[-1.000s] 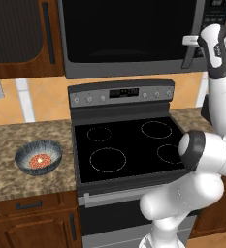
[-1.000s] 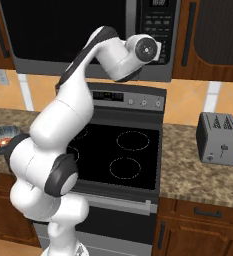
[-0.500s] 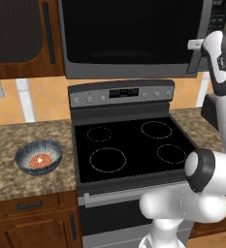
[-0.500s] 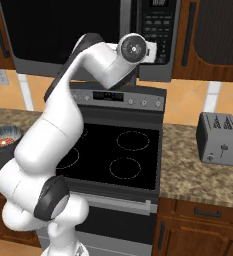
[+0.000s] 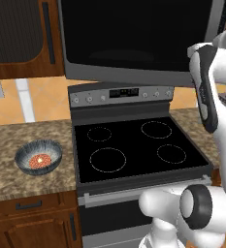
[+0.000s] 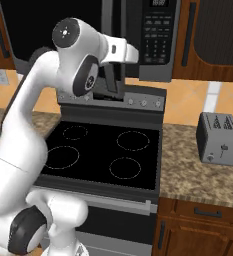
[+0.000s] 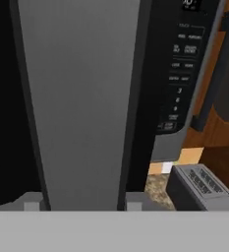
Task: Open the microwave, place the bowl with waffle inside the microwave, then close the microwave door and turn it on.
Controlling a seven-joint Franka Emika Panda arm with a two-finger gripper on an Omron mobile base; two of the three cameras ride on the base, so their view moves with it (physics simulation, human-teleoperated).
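Observation:
The microwave (image 5: 134, 38) hangs above the stove, with its black glass microwave door (image 5: 134, 29) facing me. In the hand view the door's long grey handle bar (image 7: 81, 98) runs up the middle and the button panel (image 7: 182, 74) lies to its right. My gripper (image 7: 82, 204) is shut on that handle, one fingertip (image 7: 31, 204) on each side. From the right base view the gripper (image 6: 110, 75) sits at the handle (image 6: 106, 25), left of the panel (image 6: 158, 35). The grey-blue bowl (image 5: 38, 156) with the orange waffle (image 5: 39, 160) stands on the counter left of the stove.
A black stovetop (image 5: 134, 145) with four burner rings lies under the microwave. A grey toaster (image 6: 219, 137) stands on the right counter (image 6: 198, 175). Dark-paned wooden cabinets (image 5: 17, 38) flank the microwave. My arm's wrist (image 6: 70, 35) reaches high across the door front.
The arm's elbow has swung left and down, and the hand has pulled the door partway open. The bowl has not moved.

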